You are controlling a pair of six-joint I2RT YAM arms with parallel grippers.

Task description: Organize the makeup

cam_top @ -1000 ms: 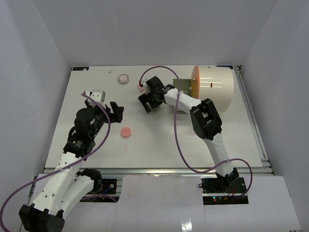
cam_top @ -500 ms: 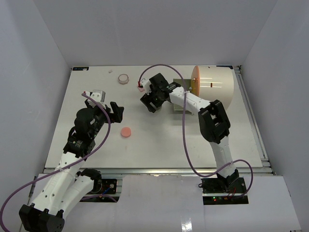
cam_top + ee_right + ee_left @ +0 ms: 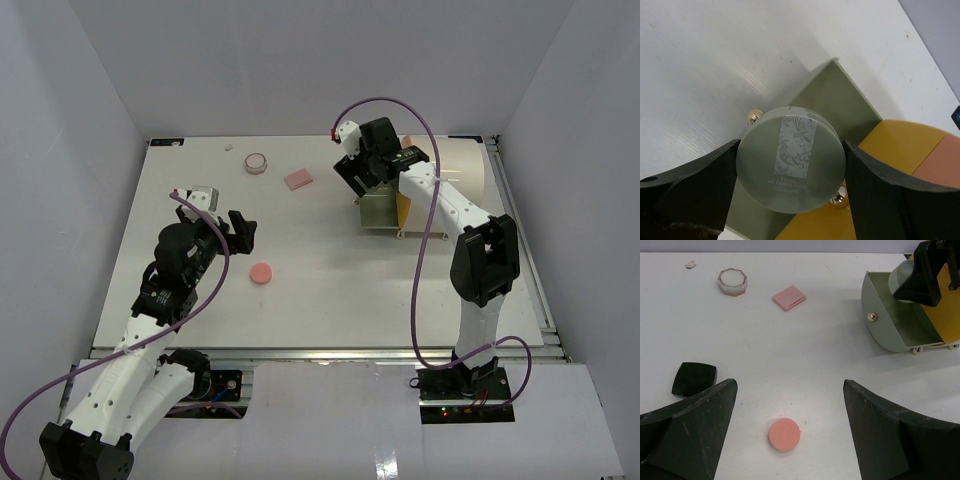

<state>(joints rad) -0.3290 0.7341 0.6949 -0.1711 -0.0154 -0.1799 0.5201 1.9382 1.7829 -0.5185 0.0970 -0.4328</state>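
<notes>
My right gripper [image 3: 357, 178] is shut on a grey-green round compact [image 3: 791, 167] with a leaf print. It holds it above the open olive drawer [image 3: 840, 107] of the cream drum case [image 3: 455, 172]. My left gripper [image 3: 243, 231] is open and empty, held above the table. Below it in the left wrist view lies a pink disc [image 3: 784, 434], also seen from the top [image 3: 261, 272]. A pink rectangular pad [image 3: 298, 179] lies at mid-back. A small round jar [image 3: 257, 162] stands farther back left. A black compact [image 3: 694, 379] lies by my left finger.
The drum case has an orange front [image 3: 900, 150] and the drawer [image 3: 378, 210] sticks out toward the table's middle. A tiny scrap [image 3: 690, 264] lies at the back left. White walls ring the table.
My right gripper has moved right and back from beside the pink pad to above the drawer, carrying the grey-green compact. The pink pad now shows. The left arm has not moved.
</notes>
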